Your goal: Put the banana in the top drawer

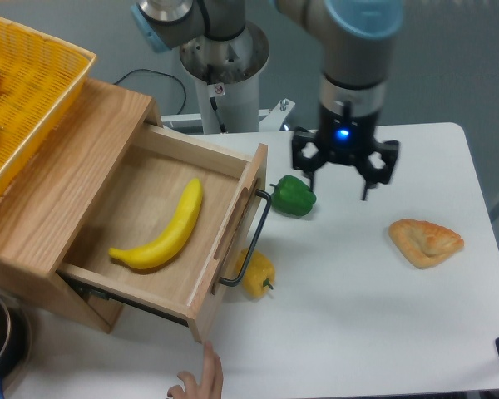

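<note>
The gripper (340, 186) hangs over the white bench (382, 316) with its fingers spread wide and nothing held, just right of a green bell pepper (293, 195). A pastry (426, 241) lies further right. The banana (164, 231) rests flat on the floor of the top drawer (236, 218), which stands pulled out. A yellow bell pepper (259, 273) sits below the drawer's black handle (249, 245). A yellow woven basket (33, 91) rests on the cabinet top. A human hand (201, 380) shows at the bottom edge.

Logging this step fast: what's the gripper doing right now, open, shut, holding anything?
Gripper: open and empty, above the table to the right of the green pepper. The banana lies in the open drawer.
</note>
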{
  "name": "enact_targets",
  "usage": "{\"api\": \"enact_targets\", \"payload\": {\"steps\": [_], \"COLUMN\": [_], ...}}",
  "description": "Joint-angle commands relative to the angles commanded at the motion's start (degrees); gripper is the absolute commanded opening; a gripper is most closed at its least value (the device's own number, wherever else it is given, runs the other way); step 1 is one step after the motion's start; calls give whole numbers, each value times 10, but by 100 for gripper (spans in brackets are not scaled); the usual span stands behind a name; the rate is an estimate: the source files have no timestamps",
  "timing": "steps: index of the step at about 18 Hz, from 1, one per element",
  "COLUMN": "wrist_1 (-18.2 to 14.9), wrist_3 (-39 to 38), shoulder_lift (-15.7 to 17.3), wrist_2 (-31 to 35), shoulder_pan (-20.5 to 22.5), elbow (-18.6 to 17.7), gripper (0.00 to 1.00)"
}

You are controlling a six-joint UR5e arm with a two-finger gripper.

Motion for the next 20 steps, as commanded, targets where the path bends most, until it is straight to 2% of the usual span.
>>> {"api": "enact_targets", "payload": {"steps": [2,6,8,11,14,20], "wrist_1": [14,16,37,38,35,34], "wrist_3": [11,62,65,104,153,156], "shoulder_lift": [-15,-38,-55,-75,-91,-95], "wrist_2": [0,0,3,23,12,12], "shoulder_pan": [5,17,18,20,37,35], "elbow": [0,-4,-3,-4,3,3], "gripper": [99,100,100,100,100,100]}}
